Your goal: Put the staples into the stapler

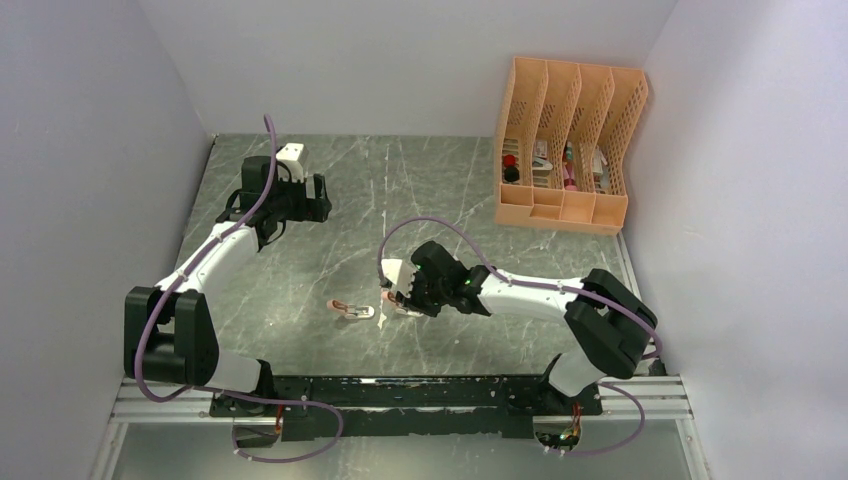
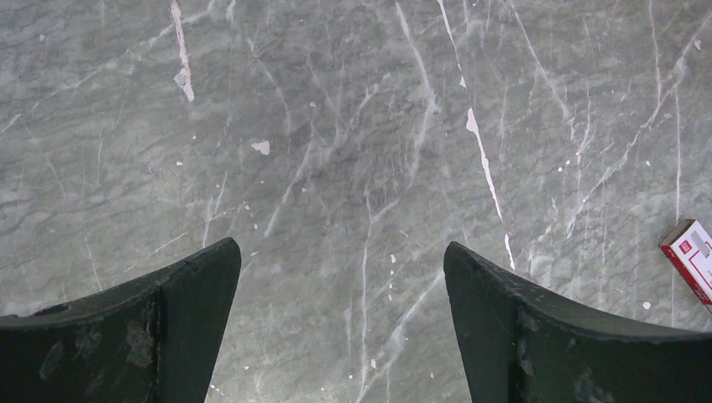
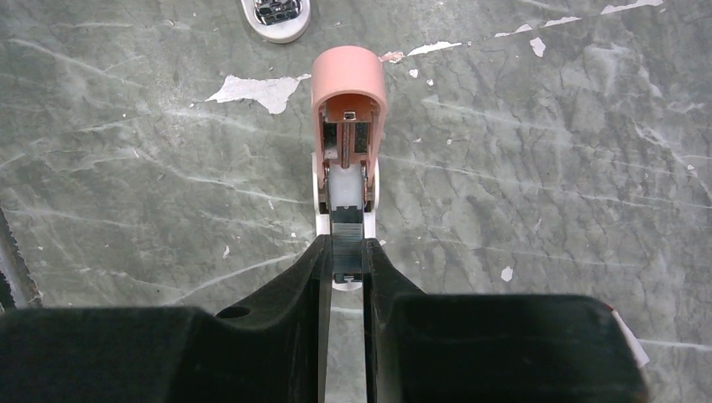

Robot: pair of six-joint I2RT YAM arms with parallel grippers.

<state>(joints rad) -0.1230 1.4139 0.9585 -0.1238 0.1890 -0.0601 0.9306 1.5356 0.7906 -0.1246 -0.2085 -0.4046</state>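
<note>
Right jaws pinch the staple strip (image 3: 348, 233), pink stapler (image 3: 348, 80) open just ahead; left jaws spread. I fear skew jamming it.

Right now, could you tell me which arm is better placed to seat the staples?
The right: the right fingers pinch the staples in the open stapler; the left fingers hang open, far away.

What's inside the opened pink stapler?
A silvery staple strip lies in the channel of the stapler, against a white pusher. The right gripper pinches it, covering its near end.
</note>
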